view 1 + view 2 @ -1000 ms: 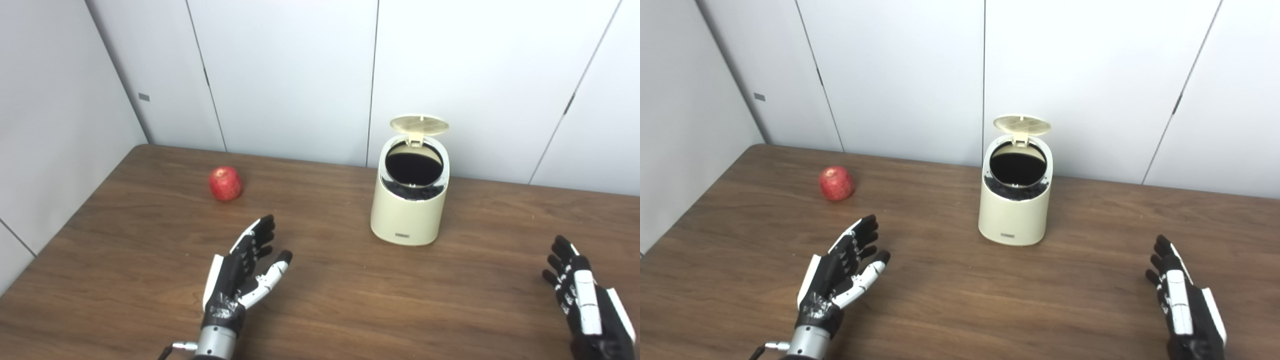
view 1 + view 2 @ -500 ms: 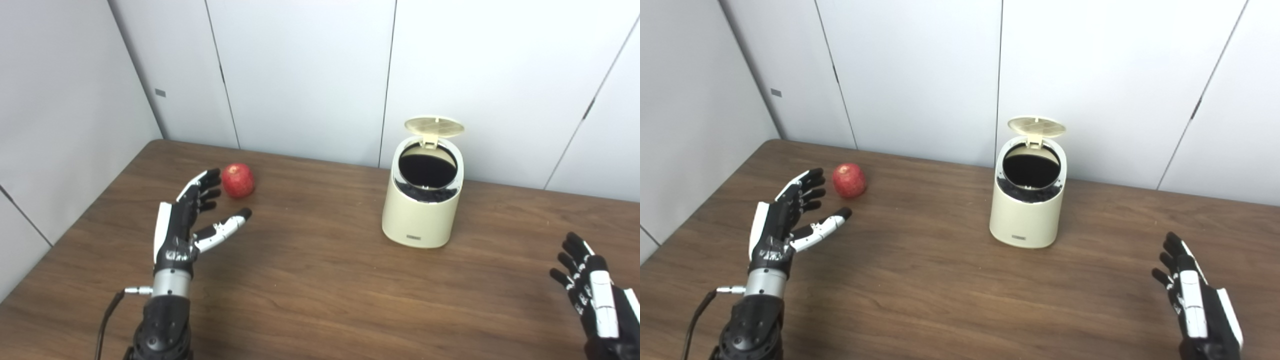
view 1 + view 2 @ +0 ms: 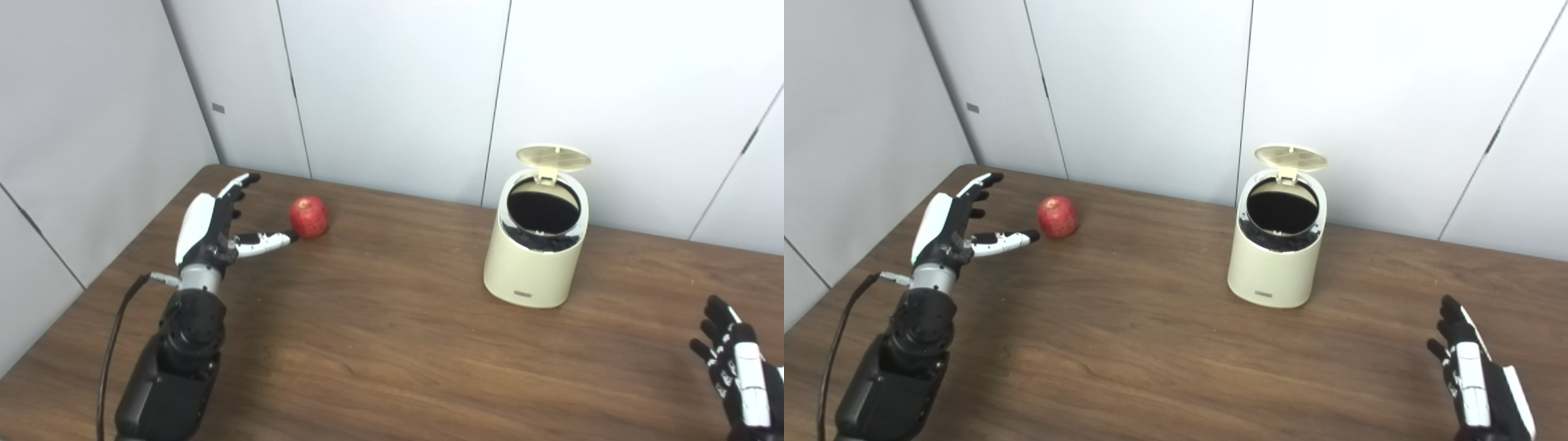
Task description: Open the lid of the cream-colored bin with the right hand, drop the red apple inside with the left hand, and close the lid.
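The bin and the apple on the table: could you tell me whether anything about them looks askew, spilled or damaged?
Nothing stands out. The cream-colored bin stands upright on the table with its lid raised, and the red apple rests whole beside the open left hand.

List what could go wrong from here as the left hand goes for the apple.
1. The apple is round and lies loose on the table; the open left hand has its thumb tip right beside it, so a nudge may roll it away before the fingers close.
2. The bin is light-looking, with its lid standing open; a clumsy drop might knock the rim or tip it.
3. The right hand waits far off, too far to steady the bin.
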